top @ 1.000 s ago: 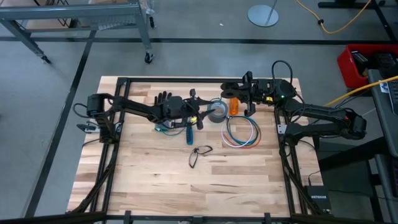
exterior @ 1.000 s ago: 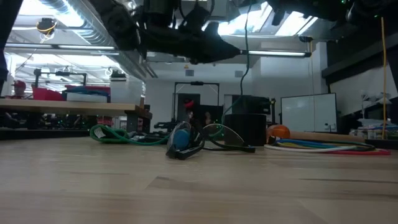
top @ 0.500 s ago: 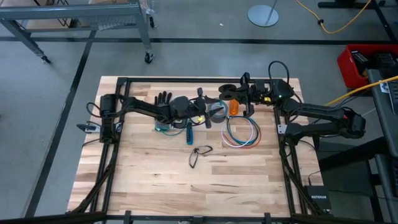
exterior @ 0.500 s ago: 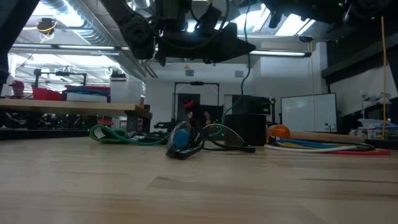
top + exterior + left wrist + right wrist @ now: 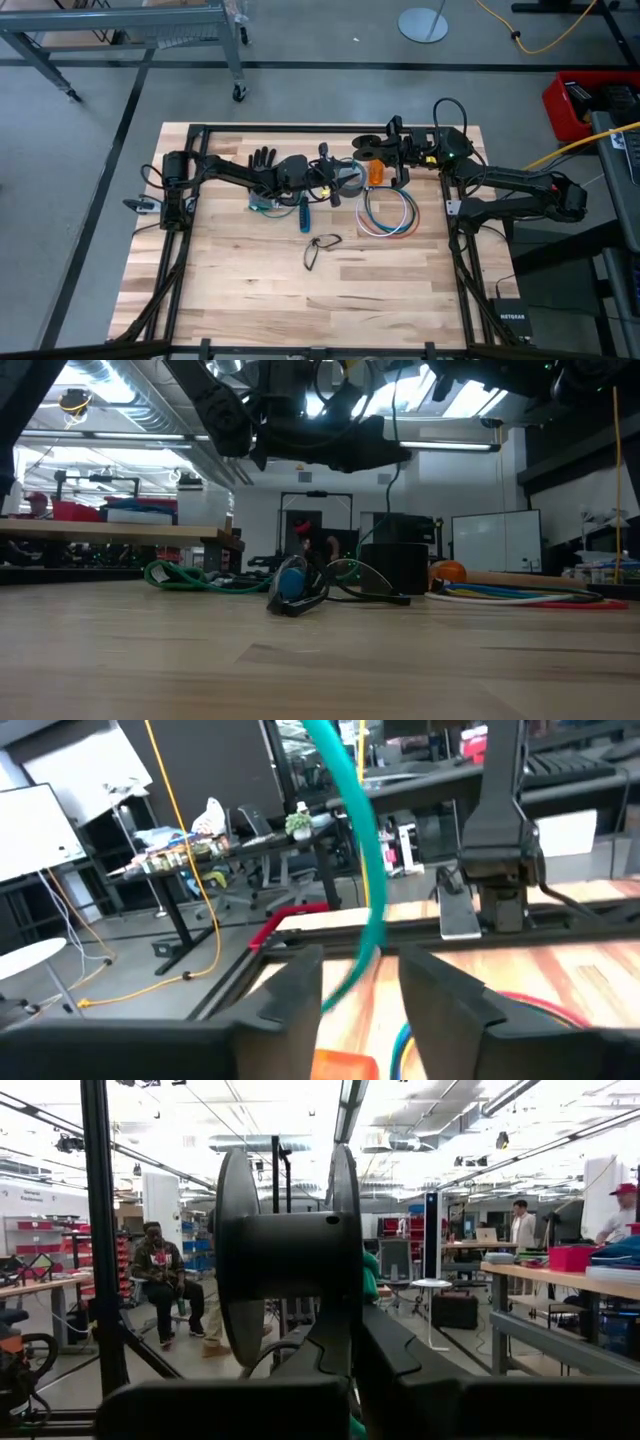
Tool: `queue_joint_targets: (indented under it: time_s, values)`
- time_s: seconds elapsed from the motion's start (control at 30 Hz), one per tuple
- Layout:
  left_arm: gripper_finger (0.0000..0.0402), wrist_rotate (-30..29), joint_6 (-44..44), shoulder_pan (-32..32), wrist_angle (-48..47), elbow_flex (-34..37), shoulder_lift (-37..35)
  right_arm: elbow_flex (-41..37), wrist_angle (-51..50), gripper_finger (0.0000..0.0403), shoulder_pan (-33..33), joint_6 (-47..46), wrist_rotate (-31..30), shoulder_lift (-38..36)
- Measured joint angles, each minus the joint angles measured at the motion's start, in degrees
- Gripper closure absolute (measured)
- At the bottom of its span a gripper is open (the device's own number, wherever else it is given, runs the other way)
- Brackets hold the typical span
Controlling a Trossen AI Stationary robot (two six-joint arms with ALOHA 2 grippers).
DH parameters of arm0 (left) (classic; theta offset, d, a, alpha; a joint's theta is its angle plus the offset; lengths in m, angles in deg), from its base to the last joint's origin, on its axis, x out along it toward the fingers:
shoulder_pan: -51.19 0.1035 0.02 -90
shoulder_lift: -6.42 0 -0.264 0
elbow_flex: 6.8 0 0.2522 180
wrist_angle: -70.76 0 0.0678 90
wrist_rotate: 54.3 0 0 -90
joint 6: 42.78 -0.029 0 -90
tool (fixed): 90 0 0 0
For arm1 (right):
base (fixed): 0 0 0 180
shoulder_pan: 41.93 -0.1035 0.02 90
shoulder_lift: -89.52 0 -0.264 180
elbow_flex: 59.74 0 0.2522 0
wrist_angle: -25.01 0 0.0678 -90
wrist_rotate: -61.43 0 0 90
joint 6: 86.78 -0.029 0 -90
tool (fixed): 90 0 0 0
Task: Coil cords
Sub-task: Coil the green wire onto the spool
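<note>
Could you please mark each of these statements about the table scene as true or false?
1. The cords lie on the table as a loose ring. True.
2. The left gripper is clamped on that ring. False: it is beside the grey tape roll, apart from the ring.
3. A green cord runs between the left gripper's fingers in the left wrist view. True.
4. The glasses sit inside the ring of cords. False: they lie apart from it, nearer the table's middle.
5. The right gripper holds a black spool. True.
</note>
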Motion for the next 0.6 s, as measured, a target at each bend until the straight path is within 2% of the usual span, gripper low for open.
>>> queue_joint_targets:
  time_s: [0.23,0.4,0.6]
  values:
    - [0.039,-0.01,-0.3,0.0,-0.71,0.0,0.0,0.0,-0.02,0.0402,0.0,0.0,1.28,0.0]
    - [0.0395,-2.11,0.76,-0.02,-0.81,0.0,0.0,0.0,-0.16,0.0402,0.01,0.0,1.37,0.0]
    - [0.0399,-8.59,6.96,-0.12,-5.59,0.17,-0.98,0.0,-3.71,0.0402,0.07,0.0,6.07,-0.12]
